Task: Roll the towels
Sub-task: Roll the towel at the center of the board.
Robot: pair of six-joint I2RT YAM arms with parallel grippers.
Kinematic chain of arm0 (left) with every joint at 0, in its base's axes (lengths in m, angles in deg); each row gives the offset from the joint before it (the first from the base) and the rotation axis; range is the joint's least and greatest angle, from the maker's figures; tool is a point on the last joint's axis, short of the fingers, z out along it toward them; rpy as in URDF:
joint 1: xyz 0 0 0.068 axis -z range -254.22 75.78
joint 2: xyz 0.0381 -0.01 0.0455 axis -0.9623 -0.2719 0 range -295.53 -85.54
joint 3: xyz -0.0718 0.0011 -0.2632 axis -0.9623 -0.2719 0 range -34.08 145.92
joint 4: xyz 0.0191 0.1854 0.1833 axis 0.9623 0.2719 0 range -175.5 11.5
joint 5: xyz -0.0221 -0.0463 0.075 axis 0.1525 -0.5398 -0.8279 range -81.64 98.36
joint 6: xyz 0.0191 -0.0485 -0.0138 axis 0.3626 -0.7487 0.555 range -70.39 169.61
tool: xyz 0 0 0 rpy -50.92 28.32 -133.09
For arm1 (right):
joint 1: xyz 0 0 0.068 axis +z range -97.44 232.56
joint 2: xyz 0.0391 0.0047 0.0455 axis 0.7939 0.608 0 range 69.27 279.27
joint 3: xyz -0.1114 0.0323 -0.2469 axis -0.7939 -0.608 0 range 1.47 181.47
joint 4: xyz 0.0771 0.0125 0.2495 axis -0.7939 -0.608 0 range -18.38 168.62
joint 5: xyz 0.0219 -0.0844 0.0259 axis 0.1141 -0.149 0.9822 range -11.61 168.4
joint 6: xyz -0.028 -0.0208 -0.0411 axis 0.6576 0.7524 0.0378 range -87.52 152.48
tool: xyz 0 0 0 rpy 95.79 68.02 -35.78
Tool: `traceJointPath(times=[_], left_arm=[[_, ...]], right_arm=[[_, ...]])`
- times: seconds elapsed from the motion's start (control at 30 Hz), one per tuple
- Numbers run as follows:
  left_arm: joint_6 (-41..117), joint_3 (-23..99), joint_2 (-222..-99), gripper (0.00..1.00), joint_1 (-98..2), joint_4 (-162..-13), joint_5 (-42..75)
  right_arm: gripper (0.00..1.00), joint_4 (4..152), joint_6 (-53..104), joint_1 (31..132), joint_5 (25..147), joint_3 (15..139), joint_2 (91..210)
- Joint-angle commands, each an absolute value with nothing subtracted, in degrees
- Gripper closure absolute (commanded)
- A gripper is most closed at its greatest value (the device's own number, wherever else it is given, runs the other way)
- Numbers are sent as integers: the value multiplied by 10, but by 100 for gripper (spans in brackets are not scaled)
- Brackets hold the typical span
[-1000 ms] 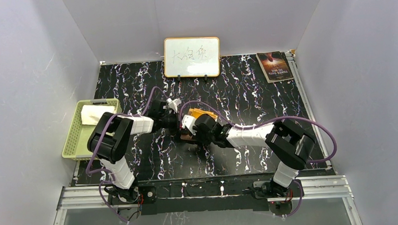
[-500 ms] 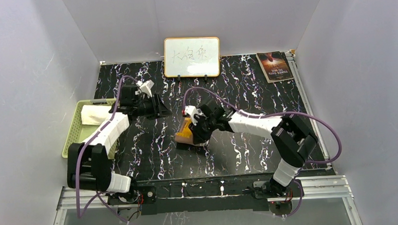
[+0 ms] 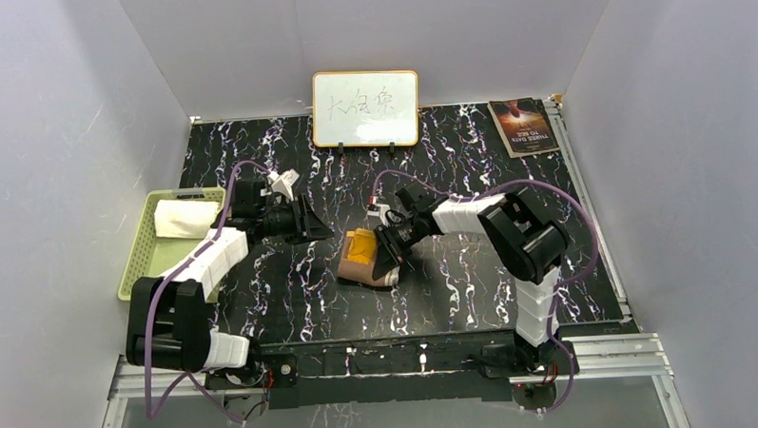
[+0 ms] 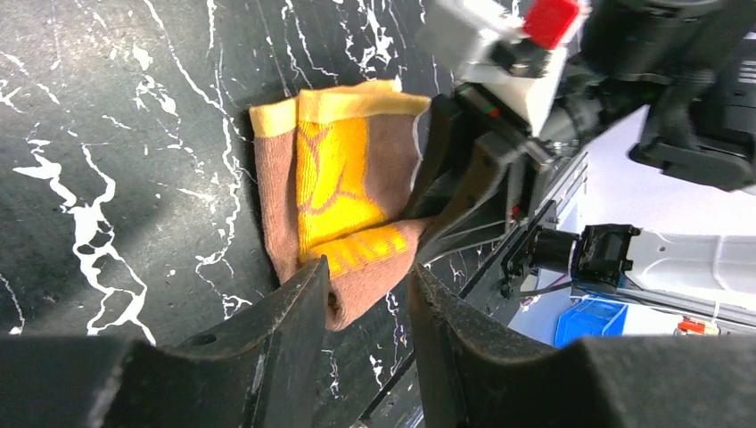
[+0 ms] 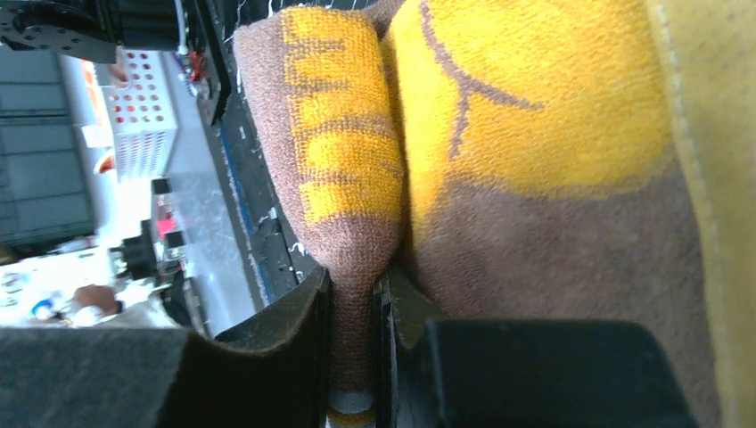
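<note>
The orange-and-brown cloth [image 3: 360, 256] lies part-rolled on the dark marbled table, just left of centre. My right gripper [image 3: 389, 250] is shut on its rolled brown end; in the right wrist view the fold [image 5: 352, 223] sits pinched in the gripper [image 5: 354, 290]. My left gripper [image 3: 309, 223] is open and empty, left of the cloth and apart from it. In the left wrist view the gripper [image 4: 370, 272] frames the cloth [image 4: 343, 178], with the right gripper [image 4: 472, 169] beside it. The cream towel [image 3: 183, 218] lies folded in the green basket.
The pale green basket [image 3: 134, 270] sits at the table's left edge. A whiteboard [image 3: 365, 108] stands at the back centre. A dark booklet [image 3: 522, 126] lies at the back right. White walls close in the left, right and back.
My left gripper has let go and pulled away left from the cloth. My right gripper has kept its hold while its arm swung back, and the cloth's roll has shifted slightly.
</note>
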State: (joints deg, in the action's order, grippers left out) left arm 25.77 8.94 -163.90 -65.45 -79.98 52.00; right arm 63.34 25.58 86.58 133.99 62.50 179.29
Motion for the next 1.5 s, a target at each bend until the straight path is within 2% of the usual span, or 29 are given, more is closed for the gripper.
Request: traceJointPath(times=[0.0, 0.33, 0.5, 0.67, 0.8, 0.9, 0.93, 0.97, 1.03, 1.13, 1.23, 1.37, 1.47], left_arm=[[230, 76, -1602, 64, -648, -838, 564], [157, 30, -1625, 66, -586, -939, 591], [125, 8, -1671, 80, -540, -1003, 598], [111, -23, -1725, 81, -526, -1053, 564], [133, -30, -1756, 82, -526, -1034, 499], [148, -31, -1776, 83, -526, -1021, 460], [150, -32, -1783, 83, -526, -1020, 453], [151, -31, -1790, 83, -526, -1021, 449], [154, -30, -1803, 84, -526, -1022, 444], [160, -27, -1814, 84, -526, -1015, 437], [171, -24, -1821, 84, -526, -1003, 436], [186, -16, -1826, 84, -526, -982, 435], [190, -12, -1827, 85, -526, -971, 433]], right_arm=[[88, 691, 189, 867, 1430, 642, 1810], [86, 685, 129, 843, 1385, 630, 1872], [84, 673, 120, 840, 1365, 633, 1881], [83, 663, 121, 839, 1361, 637, 1879], [80, 636, 135, 839, 1334, 645, 1869], [70, 610, 157, 840, 1305, 658, 1851], [61, 600, 167, 840, 1292, 663, 1840], [46, 590, 181, 840, 1277, 669, 1822], [37, 566, 209, 840, 1227, 682, 1791], [33, 569, 242, 841, 1138, 682, 1721], [31, 661, 267, 851, 1052, 619, 1618], [29, 799, 383, 894, 1016, 505, 1498], [26, 847, 507, 943, 1018, 433, 1433]])
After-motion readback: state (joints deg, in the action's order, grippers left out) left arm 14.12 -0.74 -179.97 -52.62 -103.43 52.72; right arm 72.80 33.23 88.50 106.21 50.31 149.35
